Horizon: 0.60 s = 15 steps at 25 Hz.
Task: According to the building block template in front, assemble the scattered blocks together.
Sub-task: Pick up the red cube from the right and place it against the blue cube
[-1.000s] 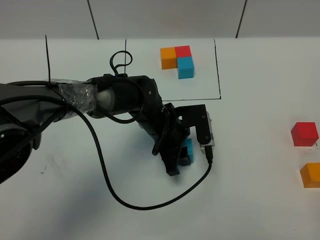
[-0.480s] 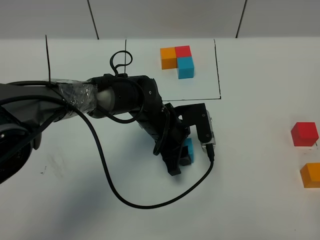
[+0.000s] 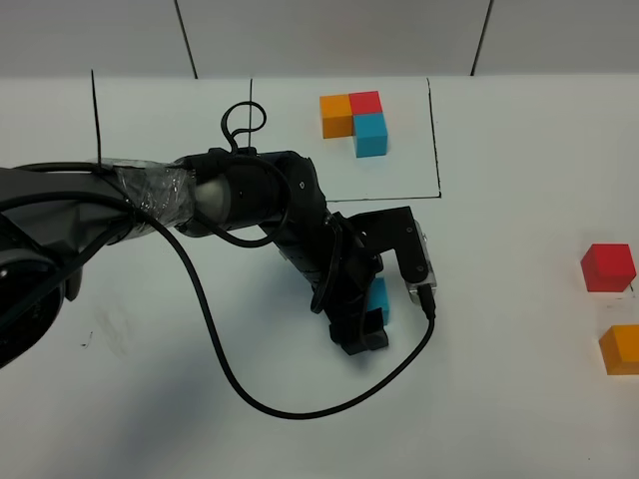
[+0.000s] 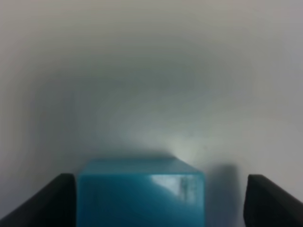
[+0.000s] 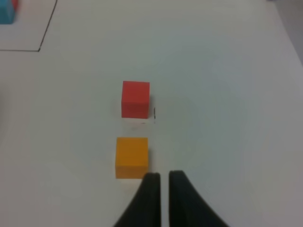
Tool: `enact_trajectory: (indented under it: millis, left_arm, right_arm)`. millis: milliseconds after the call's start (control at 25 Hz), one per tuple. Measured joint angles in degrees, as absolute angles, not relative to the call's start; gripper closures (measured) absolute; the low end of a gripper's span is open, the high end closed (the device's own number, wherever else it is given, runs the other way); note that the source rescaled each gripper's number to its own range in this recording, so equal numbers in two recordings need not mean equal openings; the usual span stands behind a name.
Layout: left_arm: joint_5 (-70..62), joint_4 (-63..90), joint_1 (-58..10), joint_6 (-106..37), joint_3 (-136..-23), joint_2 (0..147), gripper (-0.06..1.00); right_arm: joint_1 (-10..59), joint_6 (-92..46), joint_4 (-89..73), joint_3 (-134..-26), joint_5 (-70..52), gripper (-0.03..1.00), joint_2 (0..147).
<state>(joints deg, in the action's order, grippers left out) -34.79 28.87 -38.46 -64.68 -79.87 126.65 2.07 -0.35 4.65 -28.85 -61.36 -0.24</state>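
While the left gripper (image 4: 160, 198) gapes wide, the blue cube (image 4: 142, 201) sits flat, square between its jaws.

Loose blocks: 3 in total, being 1 blue cube (image 3: 377, 297), 1 red cube (image 3: 608, 267) and 1 orange cube (image 3: 620, 349)
Template (image 3: 354, 122): 1, made of 3 joined cubes
Robot arm (image 3: 230, 195), high view: 1

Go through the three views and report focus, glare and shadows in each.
Left wrist view: all soft, blue block too near to focus, a glare patch on its face, dark left fingers blurred. Right wrist view: red block and orange block fairly crisp, right fingers fuzzy. Exterior high view: sharp, even light, faint shadows.
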Motion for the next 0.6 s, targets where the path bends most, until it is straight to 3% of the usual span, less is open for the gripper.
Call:
enact_trajectory:
  millis: [600]
  left_arm:
    - [-35.5, 21.2, -38.8, -61.6, -78.9, 122.0, 0.05]
  right_arm:
    - [2.1, -0.4, 4.7, -28.9, -61.4, 0.97, -0.2]
